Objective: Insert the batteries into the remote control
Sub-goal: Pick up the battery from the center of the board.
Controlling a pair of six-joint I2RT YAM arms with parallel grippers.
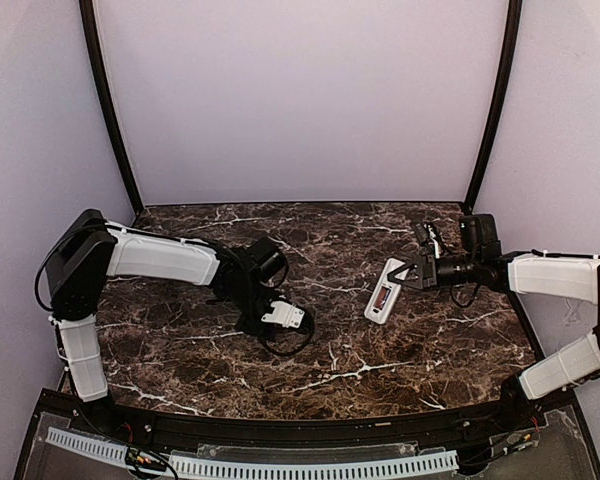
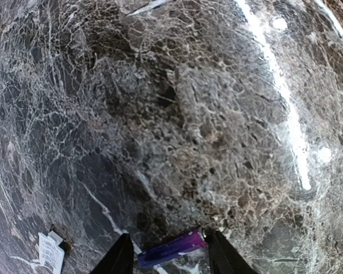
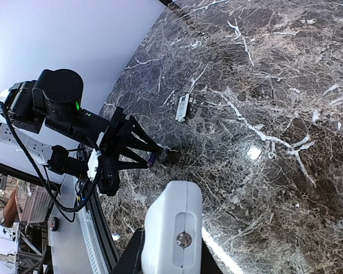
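Observation:
A slim purple battery lies on the marble between the fingers of my left gripper. Its right end touches the right finger; a small gap shows at the left finger. The same battery shows at those fingertips in the right wrist view. The left gripper hangs low at centre left. My right gripper is shut on one end of the white remote control and holds it tilted, bay side up. In the right wrist view the remote fills the space between the fingers. A second battery is not visible.
A small flat white piece lies on the marble left of the left gripper, and also shows in the right wrist view. The left arm's black cable loops in the air. Curved black frame posts stand at the back corners.

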